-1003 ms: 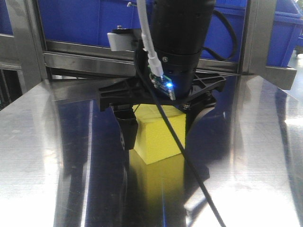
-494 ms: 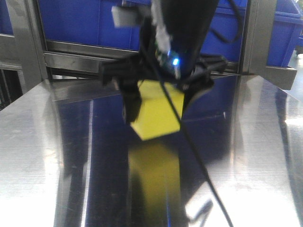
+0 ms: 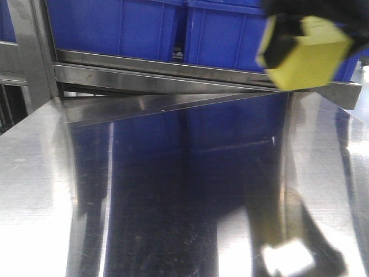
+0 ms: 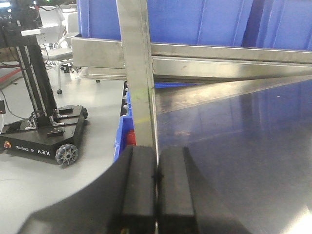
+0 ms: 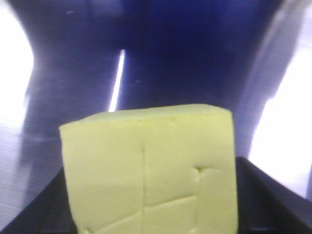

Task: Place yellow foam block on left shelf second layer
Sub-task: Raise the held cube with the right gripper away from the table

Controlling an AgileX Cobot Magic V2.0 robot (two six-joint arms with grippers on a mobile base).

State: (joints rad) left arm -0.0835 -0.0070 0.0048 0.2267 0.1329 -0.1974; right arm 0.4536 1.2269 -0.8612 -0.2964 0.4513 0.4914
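Gripping: right gripper has its jaws pinched on the yellow foam block; in the wrist view I see dark jaw on both sides of it, block sitting square between them and filling most of the frame.
Block face: cut lines across the near side, one vertical, a couple branching off. Foam doesn't look squashed from here, but I can't judge the grip force.
Block vs the steel tabletop: clearly up off it, no contact. In the front view the block is high at the right, in front of the blue bins that sit behind the tabletop's far edge.
Left gripper: jaws pressed together on nothing, parked low by the tabletop's left edge, just beside the upright steel post.
Step, my read: pick is done, I'm in the carry.
Next move, my guess: carry the block on up and to the right, line it up with the left shelf's second layer, then let go. I can't make out that layer from these views, so I'd want eyes on it first.
Off the tabletop's left edge: a small wheeled base on the floor.
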